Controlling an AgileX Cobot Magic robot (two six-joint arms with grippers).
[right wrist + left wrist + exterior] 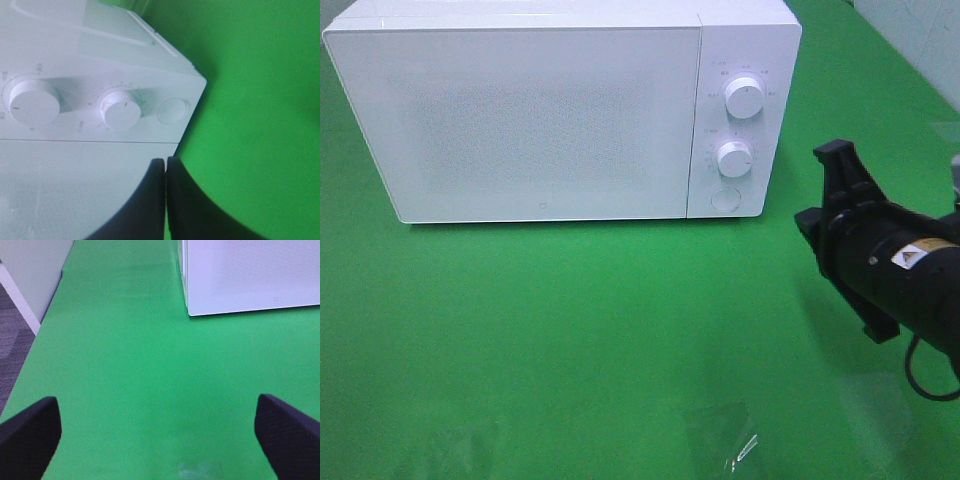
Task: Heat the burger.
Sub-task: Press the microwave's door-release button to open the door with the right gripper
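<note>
Burger: not in sight in any view; I cannot tell where it is, since the door is opaque.
Microwave: white, standing at the back of the desk, front facing the high camera.
Door: shut, flush with the front, its faint dotted panel showing nothing behind it.
Upper knob: white, on the control strip to the right of the door; also seen in the right wrist view.
Lower knob: white, directly under the upper one.
Round button: lowest on the strip, just beneath the lower knob.
Right pincer: black, to the right of the microwave at about the height of the lower knob, with a strip of green showing between them. In the right wrist view the pincer is closed, its two fingers pressed together with only a thin seam between them, and it has hold of nothing.
Left pincer: spread wide, the two black fingertips far apart at either side of the left wrist view, bare green between them, holding nothing. It is outside the high view.
Desk: covered in bright green.
Clear plastic scrap: lying flat near the front edge, well apart from the microwave; it also shows faintly between the left pincer's fingertips.
</note>
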